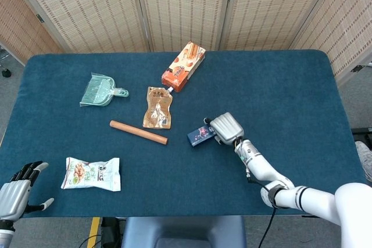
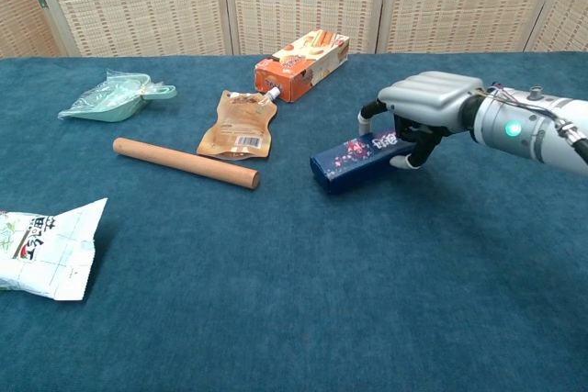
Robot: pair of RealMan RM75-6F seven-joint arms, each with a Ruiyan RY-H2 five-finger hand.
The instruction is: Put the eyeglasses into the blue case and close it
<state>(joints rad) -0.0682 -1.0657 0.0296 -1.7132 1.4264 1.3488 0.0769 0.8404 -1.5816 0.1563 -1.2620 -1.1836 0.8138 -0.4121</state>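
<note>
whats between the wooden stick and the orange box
The brown spouted pouch lies between the wooden stick and the orange box, its spout end toward the box. Both the head view and the chest view show it.

A blue-clothed table [image 1: 302,85] carries a dustpan [image 1: 100,90], wooden rod [image 1: 138,132], pouch [image 1: 158,107], snack bag [image 1: 91,173] and carton [image 1: 183,66]

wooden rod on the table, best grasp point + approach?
Likely mid-length, from straight above. The wooden rod lies flat on the table, so fingers should close across its narrow width, one on each long side. Its middle keeps it balanced. The brown pouch sits close to its right end, so avoid that end. The left hand is on its side of the table.
</note>
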